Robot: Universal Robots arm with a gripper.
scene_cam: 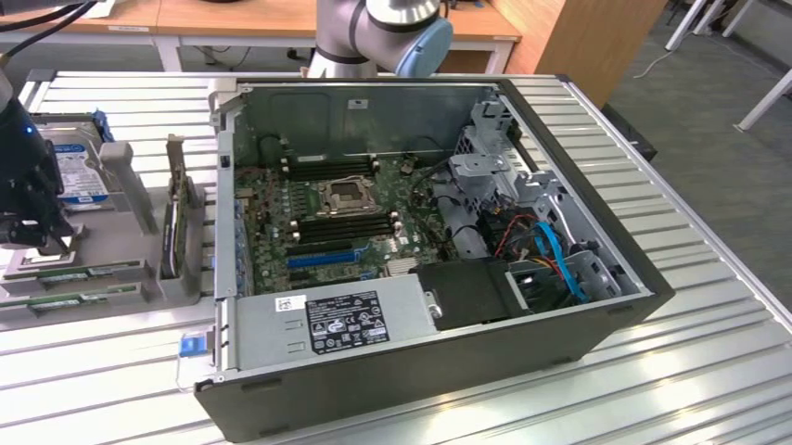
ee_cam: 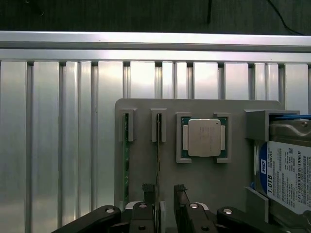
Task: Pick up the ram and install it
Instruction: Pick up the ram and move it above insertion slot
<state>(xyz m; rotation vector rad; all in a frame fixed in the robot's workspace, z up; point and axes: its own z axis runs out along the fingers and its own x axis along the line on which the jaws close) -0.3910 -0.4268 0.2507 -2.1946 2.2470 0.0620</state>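
Note:
Two green ram sticks stand on edge in slots of a grey holder tray (ee_cam: 209, 177). One ram stick (ee_cam: 158, 160) runs in between my gripper's open fingers (ee_cam: 149, 193), close to one finger; I see no contact. The other ram stick (ee_cam: 125, 160) lies beside it, nearer the tray's edge. My gripper (ee_cam: 165, 190) holds nothing. In the exterior view, the black gripper (scene_cam: 35, 247) hangs over the tray at the far left, just above the ram sticks (scene_cam: 77, 274). The motherboard's black memory slots (scene_cam: 347, 222) lie inside the open computer case (scene_cam: 581, 324).
The tray also holds a silver processor (ee_cam: 203, 137) and a hard drive (ee_cam: 286, 177) with a blue-white label. Upright cards (scene_cam: 176, 232) stand in the tray between my gripper and the case. The table is ribbed metal (scene_cam: 693, 371). The arm's base (scene_cam: 371, 37) stands behind the case.

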